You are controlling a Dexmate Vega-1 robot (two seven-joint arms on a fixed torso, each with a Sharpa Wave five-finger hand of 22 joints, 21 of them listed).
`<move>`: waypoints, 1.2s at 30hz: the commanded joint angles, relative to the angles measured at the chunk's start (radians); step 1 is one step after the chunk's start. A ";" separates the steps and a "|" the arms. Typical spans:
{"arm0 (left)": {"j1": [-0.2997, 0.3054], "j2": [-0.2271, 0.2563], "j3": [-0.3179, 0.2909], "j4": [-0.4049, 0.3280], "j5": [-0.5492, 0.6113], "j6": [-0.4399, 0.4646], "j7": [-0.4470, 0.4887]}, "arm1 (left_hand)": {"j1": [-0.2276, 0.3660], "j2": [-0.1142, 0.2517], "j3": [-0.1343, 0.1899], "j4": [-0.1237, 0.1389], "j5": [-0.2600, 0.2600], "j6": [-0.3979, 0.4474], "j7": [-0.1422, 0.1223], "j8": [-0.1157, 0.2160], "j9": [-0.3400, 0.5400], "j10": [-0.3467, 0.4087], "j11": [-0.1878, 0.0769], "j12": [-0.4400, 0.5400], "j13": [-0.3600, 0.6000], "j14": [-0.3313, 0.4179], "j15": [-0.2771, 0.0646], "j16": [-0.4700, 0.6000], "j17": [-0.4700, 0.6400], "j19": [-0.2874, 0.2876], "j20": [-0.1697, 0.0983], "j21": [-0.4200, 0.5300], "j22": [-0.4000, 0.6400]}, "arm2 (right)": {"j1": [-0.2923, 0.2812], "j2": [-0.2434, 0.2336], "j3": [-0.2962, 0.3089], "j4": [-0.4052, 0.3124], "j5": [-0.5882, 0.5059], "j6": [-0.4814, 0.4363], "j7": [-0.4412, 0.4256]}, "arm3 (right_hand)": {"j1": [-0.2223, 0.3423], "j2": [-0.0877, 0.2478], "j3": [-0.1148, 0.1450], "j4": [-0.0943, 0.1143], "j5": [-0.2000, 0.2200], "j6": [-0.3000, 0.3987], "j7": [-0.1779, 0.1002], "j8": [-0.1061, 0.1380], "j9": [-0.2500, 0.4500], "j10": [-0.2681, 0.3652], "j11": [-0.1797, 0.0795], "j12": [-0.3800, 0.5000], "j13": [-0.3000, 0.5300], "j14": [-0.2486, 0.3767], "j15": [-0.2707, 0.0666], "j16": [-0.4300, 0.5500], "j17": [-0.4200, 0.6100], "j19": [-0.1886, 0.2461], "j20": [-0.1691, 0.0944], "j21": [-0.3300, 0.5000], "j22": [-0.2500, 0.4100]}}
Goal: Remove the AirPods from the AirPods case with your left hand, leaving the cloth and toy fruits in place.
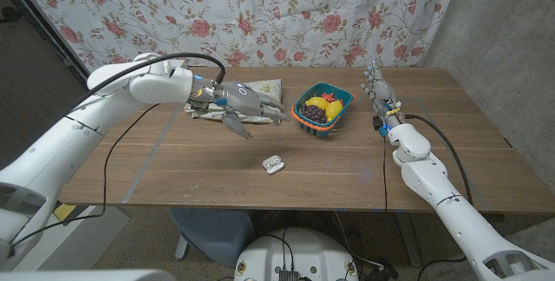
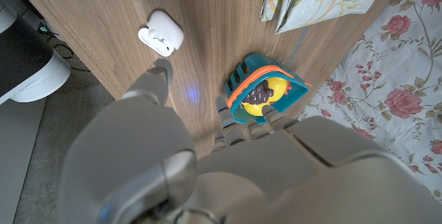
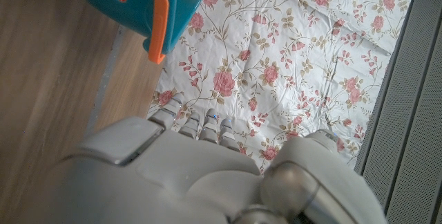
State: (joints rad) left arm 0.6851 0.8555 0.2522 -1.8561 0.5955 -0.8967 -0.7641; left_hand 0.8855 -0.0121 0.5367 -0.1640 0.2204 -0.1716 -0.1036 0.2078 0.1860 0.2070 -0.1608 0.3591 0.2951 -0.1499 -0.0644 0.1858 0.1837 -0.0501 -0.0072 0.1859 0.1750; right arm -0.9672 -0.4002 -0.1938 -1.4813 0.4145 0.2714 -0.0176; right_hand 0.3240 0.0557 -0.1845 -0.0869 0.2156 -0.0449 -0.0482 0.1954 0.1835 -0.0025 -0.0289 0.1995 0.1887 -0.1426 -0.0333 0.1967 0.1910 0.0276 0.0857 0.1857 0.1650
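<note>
Head view shows the wooden table (image 1: 173, 155) with the AirPods case (image 1: 274, 165) lying near the middle of its front edge, lid open, apart from everything else. Left hand (image 1: 245, 104) hangs above the table toward the back edge, left of centre, its fingers spread and pointing down and toward the basket, holding nothing; it is well apart from the case, which lies nearer the front edge. Behind the left hand, the folded floral cloth (image 1: 260, 90) lies against the back part of the table, partly hidden by the hand. Just to the right of the cloth stands the teal basket (image 1: 301, 116) with orange trim, holding the toy fruits (image 1: 325, 107), yellow, red and dark pieces. Right hand (image 1: 379, 90) hangs well above the right side of the table toward the back, fingers straight and pointing at the back edge, holding nothing, just beside the basket but not touching it. A flowered curtain (image 1: 260, 12) hangs behind the table. From the left wrist view the case (image 2: 161, 33) appears white with its lid raised, beyond the fingertips (image 2: 161, 68), with bare wood between them; whether the earbuds sit inside cannot be told clearly.
</note>
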 commanded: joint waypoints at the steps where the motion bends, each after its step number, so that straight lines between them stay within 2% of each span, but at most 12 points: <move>1: 0.017 0.000 -0.026 0.001 0.033 -0.043 0.024 | 0.002 -0.009 0.003 0.002 -0.003 -0.251 -0.003 0.010 0.002 0.000 -0.002 0.006 0.004 0.006 -0.001 0.005 0.005 -0.009 0.000 0.006 0.001 | -0.007 0.002 -0.002 0.004 0.005 0.015 -0.003 | 0.012 0.004 0.001 -0.003 0.007 -0.003 -0.004 -0.001 0.003 0.002 -0.010 -0.002 0.003 0.002 -0.020 0.003 0.000 -0.004 0.004 -0.001 0.003; 2: 0.010 0.003 -0.017 0.003 0.015 -0.034 0.005 | 0.001 -0.010 0.003 0.002 -0.004 -0.250 -0.003 0.010 0.002 0.000 -0.002 0.006 0.004 0.006 -0.001 0.005 0.005 -0.010 0.001 0.006 0.001 | -0.008 0.003 -0.002 0.005 0.006 0.018 -0.003 | 0.012 0.004 0.001 -0.003 0.007 -0.003 -0.004 -0.001 0.003 0.002 -0.010 -0.002 0.003 0.002 -0.020 0.003 0.000 -0.005 0.004 -0.001 0.003; 6: 0.032 -0.012 -0.059 0.003 0.077 -0.087 0.076 | -0.004 -0.013 0.003 0.004 -0.007 -0.225 -0.007 0.018 0.002 0.001 -0.003 0.009 0.006 0.010 -0.001 0.006 0.006 -0.007 0.004 0.007 0.001 | -0.011 0.003 -0.001 0.005 0.006 0.020 -0.005 | 0.012 0.004 0.001 -0.003 0.006 -0.003 -0.004 -0.001 0.003 0.002 -0.009 -0.002 0.003 0.002 -0.020 0.003 0.000 -0.005 0.003 -0.001 0.003; 7: 0.020 -0.002 -0.045 0.001 0.060 -0.067 0.038 | -0.006 -0.014 0.003 0.005 -0.008 -0.218 -0.005 0.020 0.002 0.007 -0.004 0.012 0.006 0.014 -0.002 0.007 0.006 -0.004 0.004 0.009 0.001 | -0.013 0.002 0.001 0.004 0.007 0.020 -0.006 | 0.012 0.004 0.001 -0.003 0.006 -0.003 -0.004 -0.001 0.003 0.001 -0.010 -0.002 0.003 0.002 -0.020 0.003 0.000 -0.005 0.004 -0.001 0.003; 12: 0.021 -0.006 -0.051 0.006 0.073 -0.068 0.038 | -0.010 -0.017 0.003 0.006 -0.011 -0.207 -0.007 0.022 0.002 0.011 0.000 0.015 0.008 0.023 -0.004 0.010 0.006 0.004 0.001 0.012 0.001 | -0.015 0.002 0.002 0.004 0.008 0.024 -0.007 | 0.012 0.005 0.001 -0.003 0.006 -0.003 -0.003 -0.001 0.003 0.001 -0.009 -0.002 0.003 0.002 -0.020 0.003 0.000 -0.004 0.004 -0.001 0.003; 15: 0.043 -0.018 -0.074 0.014 0.097 -0.082 0.082 | -0.012 -0.018 0.003 0.006 -0.013 -0.205 -0.006 0.022 0.002 0.016 -0.001 0.018 0.008 0.026 -0.004 0.010 0.006 0.005 0.001 0.012 0.001 | -0.017 0.007 0.000 0.010 0.011 0.031 -0.006 | 0.012 0.005 0.001 -0.003 0.006 -0.003 -0.004 -0.001 0.003 0.001 -0.009 -0.002 0.003 0.002 -0.020 0.003 -0.001 -0.004 0.004 -0.001 0.003; 17: 0.040 -0.017 -0.067 0.012 0.101 -0.085 0.075 | -0.013 -0.019 0.003 0.007 -0.014 -0.200 -0.007 0.023 0.001 0.018 -0.001 0.019 0.009 0.027 -0.005 0.010 0.006 0.009 -0.001 0.013 0.001 | -0.017 0.007 -0.001 0.010 0.011 0.029 -0.007 | 0.012 0.005 0.001 -0.003 0.006 -0.002 -0.003 -0.001 0.003 0.001 -0.009 -0.002 0.003 0.002 -0.020 0.003 -0.001 -0.005 0.004 -0.001 0.003; 18: 0.042 -0.021 -0.074 0.024 0.112 -0.114 0.105 | -0.013 -0.019 0.004 0.007 -0.014 -0.197 -0.007 0.024 0.001 0.018 -0.001 0.019 0.009 0.029 -0.005 0.011 0.006 0.011 0.001 0.014 0.001 | -0.017 0.008 -0.001 0.011 0.011 0.030 -0.006 | 0.012 0.005 0.001 -0.003 0.006 -0.002 -0.003 -0.001 0.003 0.002 -0.009 -0.002 0.003 0.002 -0.020 0.003 -0.001 -0.004 0.004 -0.001 0.003; 23: 0.049 -0.013 -0.065 0.027 0.058 -0.078 0.066 | -0.015 -0.020 0.005 0.007 -0.016 -0.188 -0.006 0.025 0.001 0.025 -0.001 0.024 0.010 0.040 -0.008 0.013 0.006 0.019 0.000 0.016 0.001 | -0.018 0.007 0.000 0.005 0.008 0.033 -0.010 | 0.013 0.005 0.001 -0.003 0.006 -0.002 -0.004 -0.001 0.003 0.002 -0.009 -0.002 0.003 0.002 -0.020 0.003 0.000 -0.005 0.004 -0.001 0.003; 25: 0.049 -0.016 -0.074 0.033 0.100 -0.131 0.106 | -0.015 -0.022 0.007 0.005 -0.019 -0.169 -0.009 0.030 0.001 0.031 -0.002 0.028 0.011 0.046 -0.010 0.013 0.006 0.025 0.000 0.018 0.001 | -0.017 0.009 0.000 0.007 0.009 0.039 -0.011 | 0.013 0.005 0.001 -0.003 0.006 -0.002 -0.003 -0.001 0.003 0.002 -0.009 -0.002 0.003 0.002 -0.020 0.003 0.000 -0.005 0.004 -0.001 0.003; 27: 0.059 -0.020 -0.079 0.030 0.095 -0.111 0.100 | -0.013 -0.022 0.009 0.004 -0.020 -0.161 -0.010 0.032 0.001 0.034 -0.002 0.030 0.012 0.051 -0.013 0.014 0.006 0.031 -0.003 0.019 0.001 | -0.018 0.013 -0.001 0.011 0.009 0.043 -0.013 | 0.013 0.005 0.001 -0.003 0.006 -0.003 -0.004 -0.001 0.003 0.001 -0.009 -0.002 0.003 0.002 -0.020 0.003 0.000 -0.005 0.004 -0.001 0.003; 36: 0.067 -0.006 -0.074 0.026 0.076 -0.126 0.075 | -0.007 -0.023 0.016 0.001 -0.024 -0.145 -0.008 0.033 0.000 0.051 -0.004 0.039 0.013 0.067 -0.018 0.015 0.005 0.041 -0.005 0.020 0.000 | -0.020 0.019 -0.003 0.019 0.012 0.051 -0.012 | 0.013 0.006 0.002 -0.003 0.006 -0.004 -0.004 -0.002 0.003 0.001 -0.009 -0.003 0.003 0.002 -0.020 0.003 -0.001 -0.004 0.004 -0.001 0.003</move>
State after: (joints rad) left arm 0.7371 0.8414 0.1840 -1.8278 0.6776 -1.0043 -0.6802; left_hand 0.8762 -0.0291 0.5437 -0.1629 0.1995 -0.1716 -0.1110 0.2368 0.1861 0.2504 -0.1644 0.3891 0.3043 -0.0870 -0.0808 0.1936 0.1859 -0.0158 -0.0125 0.2013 0.1719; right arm -0.9841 -0.3875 -0.1947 -1.4688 0.4247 0.3111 -0.0272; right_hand 0.3294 0.0611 -0.1846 -0.0868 0.2156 -0.0449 -0.0481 0.1954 0.1835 -0.0025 -0.0289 0.1996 0.1887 -0.1425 -0.0334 0.1967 0.1910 0.0277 0.0856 0.1857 0.1650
